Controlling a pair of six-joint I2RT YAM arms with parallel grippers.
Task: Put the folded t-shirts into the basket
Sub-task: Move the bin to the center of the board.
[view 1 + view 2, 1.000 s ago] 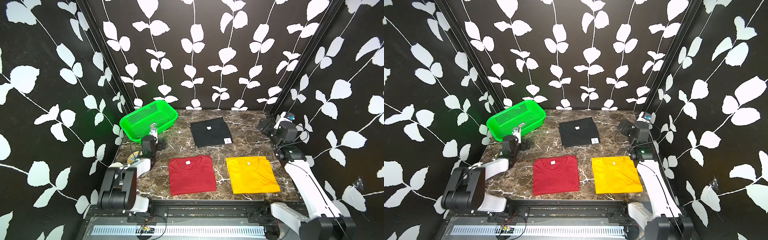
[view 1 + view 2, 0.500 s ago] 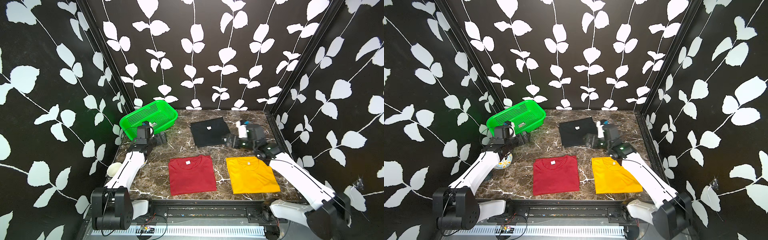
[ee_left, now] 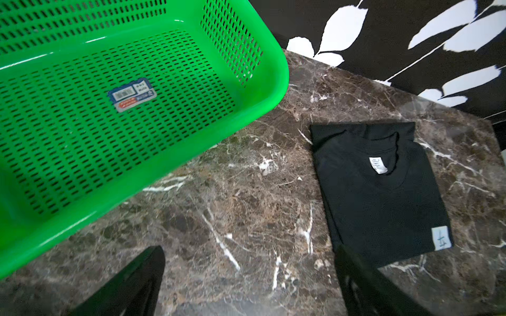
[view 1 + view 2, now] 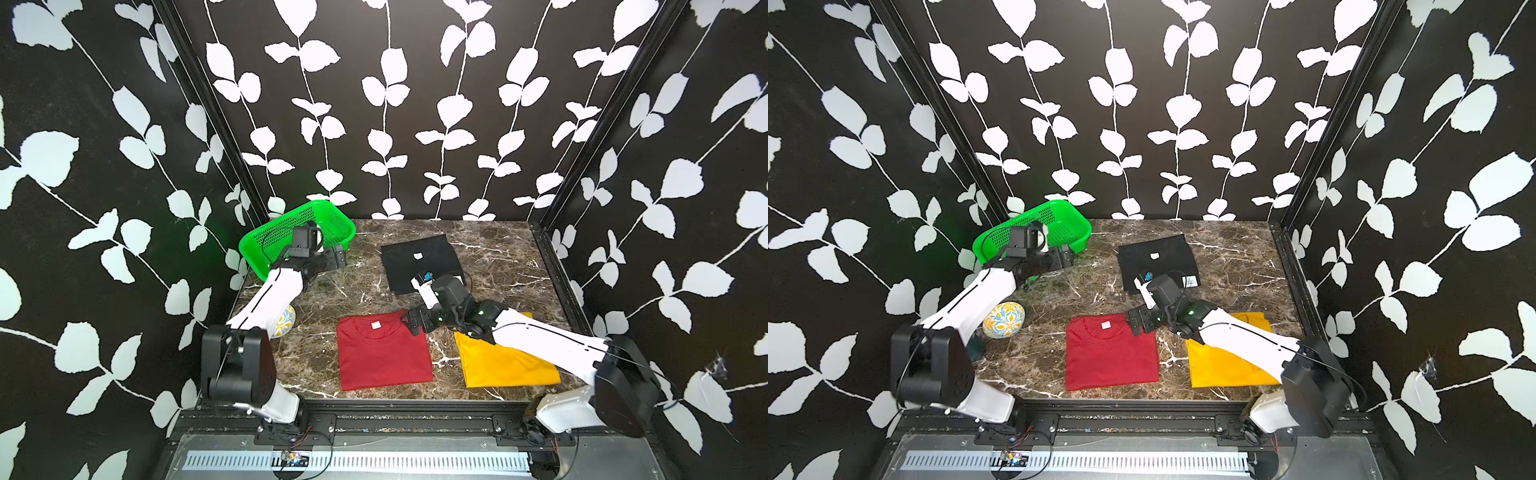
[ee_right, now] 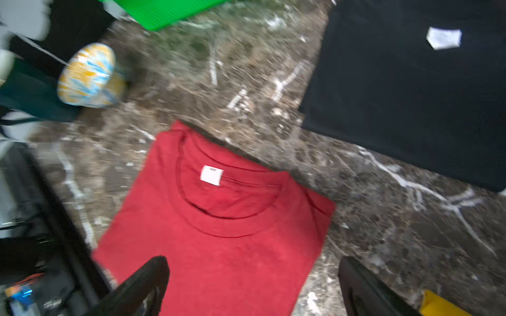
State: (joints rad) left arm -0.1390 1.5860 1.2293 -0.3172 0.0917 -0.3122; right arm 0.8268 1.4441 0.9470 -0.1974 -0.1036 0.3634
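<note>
- Marble tabletop [image 4: 490,257], dark brown with white veins, glossy and flat, carries everything in both top views
- Basket [image 4: 266,245] of bright green plastic, rectangular with rounded corners, its walls and floor pierced by rows of small slots; it sits at the far left corner of the table, and the left wrist view shows only a small printed sticker [image 3: 132,95] on its floor
- Black t-shirt [image 4: 411,255], matte cloth folded into a flat rectangle with a small white neck label, lies near the middle back of the table, well apart from the basket
- Red t-shirt [image 4: 382,357], same soft folded form with a ribbed collar and white label, lies flat at the front centre
- Yellow t-shirt [image 4: 503,370] lies just beside the red one at the front, partly covered by the right arm
- Round bowl [image 4: 1004,320], glazed with a yellow and blue pattern, stands near the left edge of the table
- Left gripper [image 3: 249,284] hovers over bare marble between the basket and the black t-shirt, jaws spread wide and holding nothing; the white forearm reaches forward from its black base
- Right gripper [image 5: 253,287] hangs over the red t-shirt's edge nearest the yellow one, jaws apart and empty; its arm stretches low across the yellow t-shirt
</note>
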